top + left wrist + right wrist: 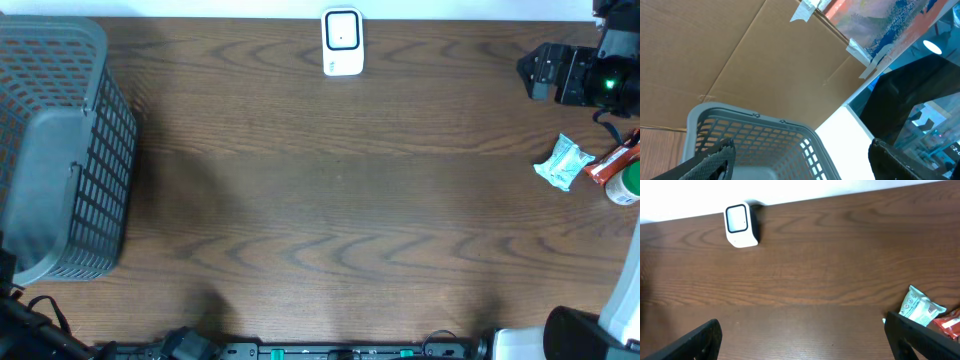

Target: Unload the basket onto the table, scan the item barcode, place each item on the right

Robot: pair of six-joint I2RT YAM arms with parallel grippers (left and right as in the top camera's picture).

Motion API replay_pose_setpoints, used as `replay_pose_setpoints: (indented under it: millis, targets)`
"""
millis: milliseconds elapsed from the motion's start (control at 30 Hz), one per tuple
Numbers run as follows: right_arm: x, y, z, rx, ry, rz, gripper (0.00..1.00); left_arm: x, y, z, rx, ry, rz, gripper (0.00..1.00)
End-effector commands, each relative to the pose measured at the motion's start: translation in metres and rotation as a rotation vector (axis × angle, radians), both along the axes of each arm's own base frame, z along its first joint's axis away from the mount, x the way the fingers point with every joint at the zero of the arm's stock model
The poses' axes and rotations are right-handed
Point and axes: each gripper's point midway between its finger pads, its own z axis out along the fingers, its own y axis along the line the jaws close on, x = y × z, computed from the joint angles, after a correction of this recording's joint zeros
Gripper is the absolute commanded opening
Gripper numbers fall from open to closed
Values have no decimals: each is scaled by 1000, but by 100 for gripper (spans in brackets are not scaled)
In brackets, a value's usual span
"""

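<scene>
A white barcode scanner (342,42) stands upright at the table's far edge, also seen in the right wrist view (741,225). A pale blue-and-white packet (562,163) lies at the right side of the table, beside a red packet (613,165) and a green-and-white round item (628,186). My right gripper (802,336) hangs open over bare wood, and the pale packet (921,307) lies just past its right finger (912,337). Open and holding nothing, my left gripper (800,160) points sideways, with the grey basket (755,135) in its view.
The grey mesh basket (60,150) fills the table's left end. My black right gripper with a green light (585,75) hangs at the far right corner. Brown cardboard (740,55) stands behind the basket. Dark arm parts (575,335) show along the front edge.
</scene>
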Motion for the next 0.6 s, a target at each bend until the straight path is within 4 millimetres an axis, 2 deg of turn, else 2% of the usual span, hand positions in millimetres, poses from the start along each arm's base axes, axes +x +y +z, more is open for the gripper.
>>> replay_pose_setpoints:
  millis: [0,133,233,400,567]
  targets:
    - [-27,12,36,-24,-107,31,99,-9,5,-5,-30,15,43,85]
    - [-60,23,74,-48,-227,41,99,-9,5,-5,-30,15,43,85]
    - [-94,28,102,-74,-329,37,99,-9,5,-5,-30,15,43,85]
    - [-158,40,145,-113,-514,36,99,-9,5,-5,-30,15,43,85]
    - [-224,51,172,-158,-678,31,99,-9,5,-5,-30,15,43,85]
